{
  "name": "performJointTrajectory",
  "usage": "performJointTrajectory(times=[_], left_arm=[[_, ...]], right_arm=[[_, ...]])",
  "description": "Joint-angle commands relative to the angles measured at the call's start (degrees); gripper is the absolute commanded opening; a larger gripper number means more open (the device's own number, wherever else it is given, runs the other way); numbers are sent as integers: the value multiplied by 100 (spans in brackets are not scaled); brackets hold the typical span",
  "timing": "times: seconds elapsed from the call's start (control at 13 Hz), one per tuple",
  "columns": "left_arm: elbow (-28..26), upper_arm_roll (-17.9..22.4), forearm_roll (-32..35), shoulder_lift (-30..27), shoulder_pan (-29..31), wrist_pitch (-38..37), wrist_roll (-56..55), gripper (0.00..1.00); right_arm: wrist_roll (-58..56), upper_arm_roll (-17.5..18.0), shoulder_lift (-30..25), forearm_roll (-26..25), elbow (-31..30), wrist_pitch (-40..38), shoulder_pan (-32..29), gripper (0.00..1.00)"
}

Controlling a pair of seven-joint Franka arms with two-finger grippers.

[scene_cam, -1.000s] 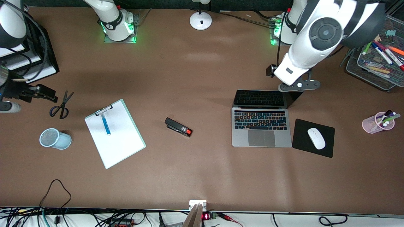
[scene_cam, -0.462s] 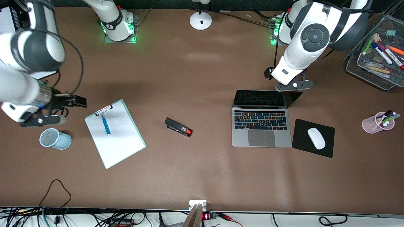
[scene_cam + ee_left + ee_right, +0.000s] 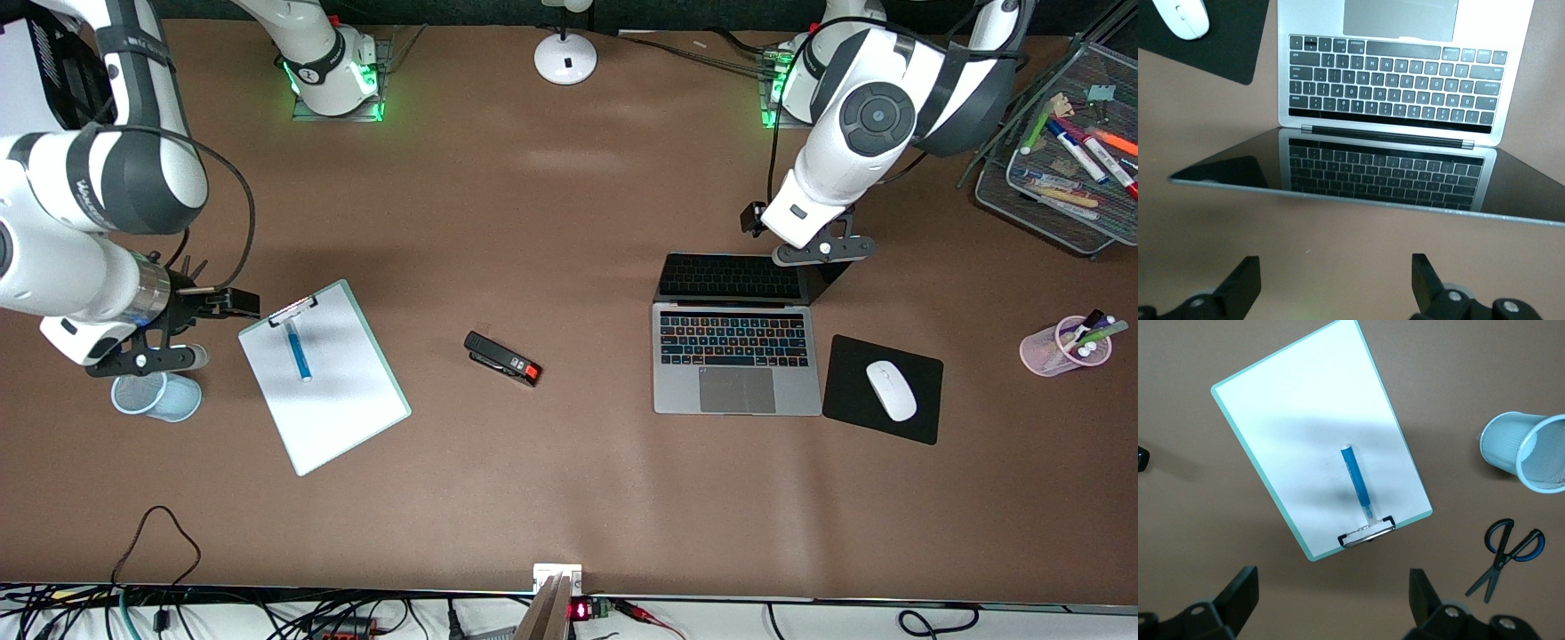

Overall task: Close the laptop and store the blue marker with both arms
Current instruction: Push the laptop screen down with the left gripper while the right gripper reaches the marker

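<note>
At the right arm's end of the brown surface (image 3: 551, 480), the right arm's black two-finger tool (image 3: 1331, 603) hangs wide open and empty over the spot where a pale blue mesh cup (image 3: 156, 396) stands upright, beside a white clipboard with a mint-green rim (image 3: 333, 418). The slim blue marker with a white cap end (image 3: 298, 351) lies on that clipboard, just below its clip. A black and red stapler (image 3: 502, 358) sits mid-surface. Toward the left arm's end, the slim silver-grey laptop with black keys (image 3: 736, 391) stands open; the left arm's tool (image 3: 1335, 283), spread wide and holding nothing, hovers above the lid's top edge. A white mouse (image 3: 891, 389) rests on a black pad (image 3: 853, 413) beside it.

Risks: the marker could roll off the smooth board if nudged off-centre, and a lid pushed near one corner could skid the laptop toward the pad.
</note>
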Motion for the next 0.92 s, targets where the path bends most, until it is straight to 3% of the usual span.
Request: performJointTrajectory(times=[0.0, 0.69, 0.85], left_arm=[[-89, -28, 10, 114, 28, 373, -36, 100], [-37, -29, 10, 404, 19, 761, -36, 100], [-28, -28, 10, 422, 28, 849, -1, 100]], right_arm=[[-445, 4, 236, 55, 69, 178, -50, 100], [-773, -4, 912, 196, 60, 855, -59, 100], [-1279, -4, 1167, 256, 51, 1047, -59, 100]])
